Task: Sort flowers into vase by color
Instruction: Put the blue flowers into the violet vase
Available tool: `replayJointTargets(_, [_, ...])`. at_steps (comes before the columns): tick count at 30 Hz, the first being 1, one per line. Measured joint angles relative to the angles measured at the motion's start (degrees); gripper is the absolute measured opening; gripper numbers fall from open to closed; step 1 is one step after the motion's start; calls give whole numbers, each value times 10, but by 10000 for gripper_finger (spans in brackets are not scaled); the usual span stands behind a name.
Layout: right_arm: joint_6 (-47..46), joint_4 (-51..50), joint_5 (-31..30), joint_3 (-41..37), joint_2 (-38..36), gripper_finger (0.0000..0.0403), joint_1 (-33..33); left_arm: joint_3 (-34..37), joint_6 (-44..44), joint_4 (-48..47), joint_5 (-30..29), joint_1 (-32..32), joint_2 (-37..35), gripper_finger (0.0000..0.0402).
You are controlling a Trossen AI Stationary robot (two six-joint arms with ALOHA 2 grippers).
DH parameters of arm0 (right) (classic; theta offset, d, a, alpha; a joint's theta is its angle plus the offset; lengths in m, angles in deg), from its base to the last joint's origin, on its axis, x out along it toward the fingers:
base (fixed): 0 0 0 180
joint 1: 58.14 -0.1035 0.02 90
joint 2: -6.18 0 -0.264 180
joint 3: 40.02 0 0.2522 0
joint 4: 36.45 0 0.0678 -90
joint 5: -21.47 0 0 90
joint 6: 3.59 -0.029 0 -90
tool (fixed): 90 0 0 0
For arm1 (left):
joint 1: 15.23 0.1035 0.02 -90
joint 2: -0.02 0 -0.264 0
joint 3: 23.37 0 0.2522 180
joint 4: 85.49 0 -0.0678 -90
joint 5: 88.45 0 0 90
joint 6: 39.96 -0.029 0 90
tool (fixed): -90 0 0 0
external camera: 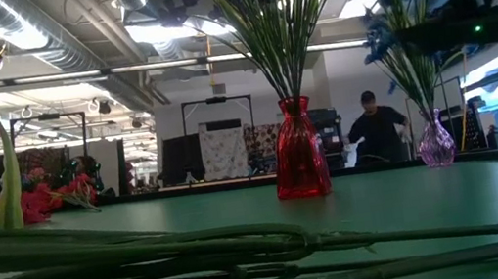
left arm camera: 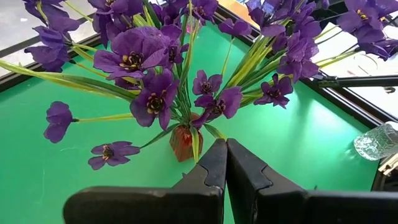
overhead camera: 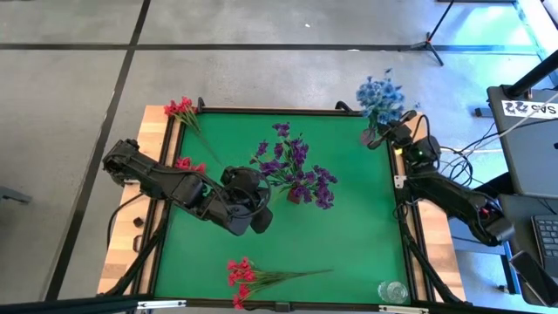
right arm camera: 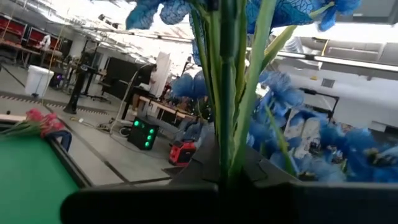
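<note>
Purple flowers point(overhead camera: 296, 170) stand with their stems in a red vase point(external camera: 299, 157) at the table's middle. My left gripper point(left arm camera: 225, 163) is shut and holds nothing, just left of that vase point(left arm camera: 184, 142). Blue flowers point(overhead camera: 381, 94) rise at the far right corner, their stems running down into a small purple vase point(external camera: 435, 144). My right gripper point(right arm camera: 229, 177) is shut on those stems. Red flowers lie flat near the near edge point(overhead camera: 244, 275), at the far left corner point(overhead camera: 181, 108) and by the left edge point(overhead camera: 187, 164). My right gripper pinches the blue flowers' green stems point(right arm camera: 231, 143) between its two fingers, below the blossoms. The fingers come roughly level from the table's right side and lie across the stems. The bunch stands upright, with its lower stems point(external camera: 421, 99) in the purple vase.
A clear glass vase point(overhead camera: 392, 290) stands at the near right corner. Red flower stems point(external camera: 199, 266) lie across the near edge in front of the low camera. A raised rim point(overhead camera: 261, 111) frames the green mat. A person point(external camera: 373, 131) stands in the room beyond the table.
</note>
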Motion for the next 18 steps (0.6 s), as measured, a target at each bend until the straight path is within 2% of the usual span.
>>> replayJointTargets(7, [6, -5, -6, 0, 16, 3, 0, 0, 1, 0, 0, 0, 0, 2])
replayJointTargets(14, [-15, -14, -38, 0, 15, 41, 0, 0, 2, 0, 0, 0, 0, 2])
replayJointTargets(18, [-16, -36, -38, -1, 15, 45, 0, 0, 2, 0, 0, 0, 0, 2])
